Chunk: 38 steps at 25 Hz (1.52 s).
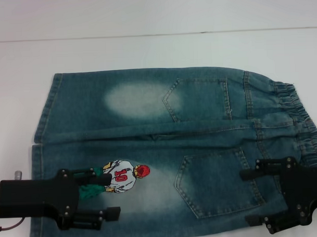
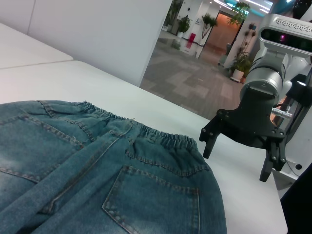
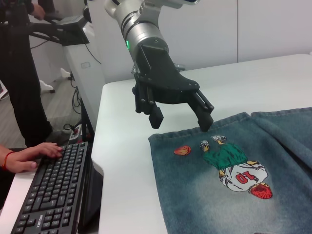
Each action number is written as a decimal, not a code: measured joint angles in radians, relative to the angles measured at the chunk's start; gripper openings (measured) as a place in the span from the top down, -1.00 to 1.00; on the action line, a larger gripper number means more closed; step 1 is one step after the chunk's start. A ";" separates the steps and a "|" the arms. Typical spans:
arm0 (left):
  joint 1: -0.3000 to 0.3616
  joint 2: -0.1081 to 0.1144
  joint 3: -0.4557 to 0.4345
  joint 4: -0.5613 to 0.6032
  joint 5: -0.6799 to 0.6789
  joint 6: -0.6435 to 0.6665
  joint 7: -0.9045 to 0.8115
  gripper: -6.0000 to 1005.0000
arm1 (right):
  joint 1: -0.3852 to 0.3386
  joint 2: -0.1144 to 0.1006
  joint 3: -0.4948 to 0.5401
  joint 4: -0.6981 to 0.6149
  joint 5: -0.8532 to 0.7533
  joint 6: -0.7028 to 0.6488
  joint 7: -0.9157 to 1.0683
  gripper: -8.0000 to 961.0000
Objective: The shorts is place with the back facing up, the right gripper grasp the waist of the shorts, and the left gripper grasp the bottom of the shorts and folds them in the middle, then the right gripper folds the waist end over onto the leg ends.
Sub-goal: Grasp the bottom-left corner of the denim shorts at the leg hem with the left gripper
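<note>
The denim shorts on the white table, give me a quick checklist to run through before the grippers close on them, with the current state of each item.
1. Back side up: ok. The blue-green washed denim shorts show two back pockets.
2. Fabric lying flat: ok, spread on the white table, apart from a lengthwise crease at the middle seam.
3. Black two-fingered right gripper at the ruffled elastic waistband: ok, fingers open, hanging beside the waist end.
4. Black left gripper with the green ring light at the straight leg hems: ok, open, over the hem end.
5. Either gripper touching cloth: no.
6. Nearby clearance: not ok; a person's hand rests on a black keyboard beside the table.
</note>
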 joint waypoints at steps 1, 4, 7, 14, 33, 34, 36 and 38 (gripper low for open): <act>0.000 0.000 0.000 0.000 0.000 -0.001 0.000 -0.71 | 0.000 0.000 0.000 0.000 0.000 0.000 0.000 -0.90; 0.000 0.001 0.000 0.000 0.000 -0.001 0.000 -0.71 | 0.000 0.000 0.002 0.000 0.000 0.000 0.000 -0.89; 0.000 0.001 0.001 0.000 0.000 -0.003 0.000 -0.71 | 0.003 0.000 0.002 0.000 0.000 0.000 -0.001 -0.89; 0.000 0.001 0.001 0.000 0.000 -0.005 0.000 -0.71 | 0.013 0.000 0.003 0.022 0.004 0.001 -0.018 -0.87; -0.016 -0.014 0.076 0.295 0.002 0.088 -0.673 -0.71 | 0.014 -0.013 0.026 0.015 0.010 0.034 -0.058 -0.84; -0.014 -0.014 0.097 0.323 0.003 0.090 -0.729 -0.71 | 0.013 -0.014 0.031 0.014 0.008 0.037 -0.066 -0.84; -0.011 -0.012 0.121 0.370 0.009 0.095 -0.818 -0.71 | 0.011 -0.015 0.036 0.014 0.005 0.040 -0.077 -0.83; -0.009 -0.012 0.133 0.432 0.037 0.099 -0.915 -0.71 | 0.011 -0.017 0.042 0.013 0.005 0.042 -0.077 -0.83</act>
